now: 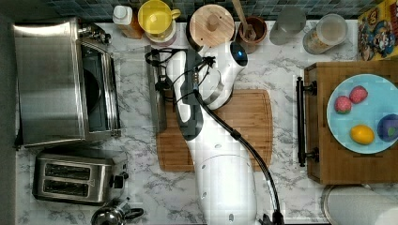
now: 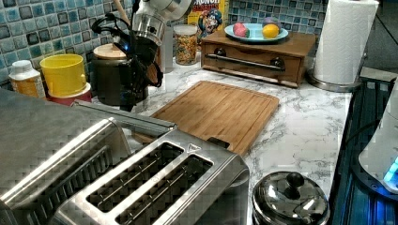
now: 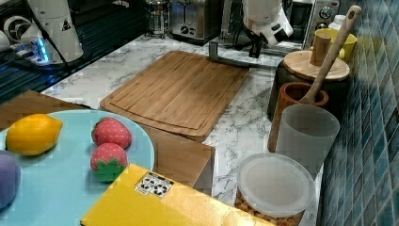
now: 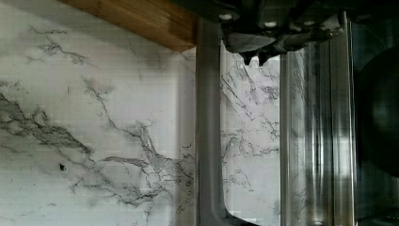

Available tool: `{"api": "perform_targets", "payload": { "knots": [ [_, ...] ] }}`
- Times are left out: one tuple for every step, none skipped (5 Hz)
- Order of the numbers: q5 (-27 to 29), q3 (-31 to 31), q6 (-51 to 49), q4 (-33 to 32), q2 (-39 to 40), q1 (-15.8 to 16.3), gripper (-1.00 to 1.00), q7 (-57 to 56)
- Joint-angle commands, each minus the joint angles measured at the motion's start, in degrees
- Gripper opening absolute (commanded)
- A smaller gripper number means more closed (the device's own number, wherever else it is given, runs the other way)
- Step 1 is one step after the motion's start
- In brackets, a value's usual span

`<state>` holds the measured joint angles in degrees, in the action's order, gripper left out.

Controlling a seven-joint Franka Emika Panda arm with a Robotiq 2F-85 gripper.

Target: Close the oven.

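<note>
**Open countertop oven with the arm's gripper above its lowered door.**

The oven, a boxy brushed-steel unit with a dark cavity, stands at the top view's left on a white, grey-veined marble counter. Its glass door lies folded flat towards the top view's right, the marble showing through the pane; the long metal bar handle forms the outer edge, just at the rim of a rectangular bamboo cutting board with rounded corners. The gripper hangs close over the door between handle and hinge, its dark fingertips nearly pressed together and pinching nothing. A two-slot steel toaster stands beside the oven; jars crowd the tiled wall. Bare marble lies between board and wooden drawer box.
</note>
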<state>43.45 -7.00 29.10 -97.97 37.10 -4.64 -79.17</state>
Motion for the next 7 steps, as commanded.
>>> {"api": "perform_targets", "payload": {
  "knots": [
    [-3.49,0.63,-7.49,10.79,2.54,3.3,-1.0,7.4],
    [-3.34,-0.49,-9.45,10.99,2.35,3.1,-1.0,7.85],
    [-1.58,-1.24,-10.02,9.62,1.87,3.82,-1.0,7.91],
    [0.75,-2.19,-9.57,7.51,-0.18,3.6,-1.0,9.31],
    [3.45,-3.92,-9.49,6.19,-4.04,3.44,-1.0,9.92],
    [3.68,-5.17,-7.97,5.43,-9.06,5.21,-1.0,10.82],
    [3.81,-6.79,-8.05,5.69,-13.07,5.81,-1.0,11.29]
  ]
}}
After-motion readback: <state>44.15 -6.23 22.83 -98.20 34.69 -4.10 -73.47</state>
